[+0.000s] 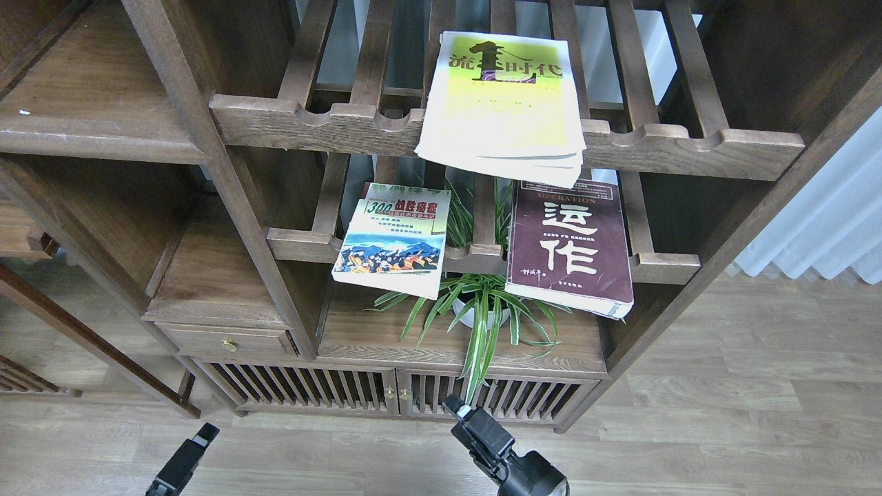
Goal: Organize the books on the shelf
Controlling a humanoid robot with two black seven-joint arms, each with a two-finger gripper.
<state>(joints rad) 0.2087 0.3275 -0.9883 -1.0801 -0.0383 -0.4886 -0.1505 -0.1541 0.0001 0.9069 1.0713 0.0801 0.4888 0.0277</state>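
Note:
The yellow-green white-edged paperback point(503, 96) lies flat on the upper slatted rack, overhanging its front rail. The small "300" paperback point(393, 238) lies on the lower slatted rack at the left. The thick maroon book point(566, 241) lies on that rack at the right, overhanging the front. The solid dark-brown shelf point(89, 83) with a tiny white speck is at the upper left and bare. My left gripper point(205, 434) is low at the bottom left, over the floor. My right gripper point(460, 412) is at the bottom centre, below the cabinet front. Both are dark and seen lengthwise, holding nothing I can see.
A potted spider plant point(482, 310) stands on the cabinet top under the lower rack, its leaves hanging over the front. A small drawer point(231, 341) and slatted doors point(386, 393) are below. A white curtain point(827, 227) hangs at the right. Wood floor lies in front.

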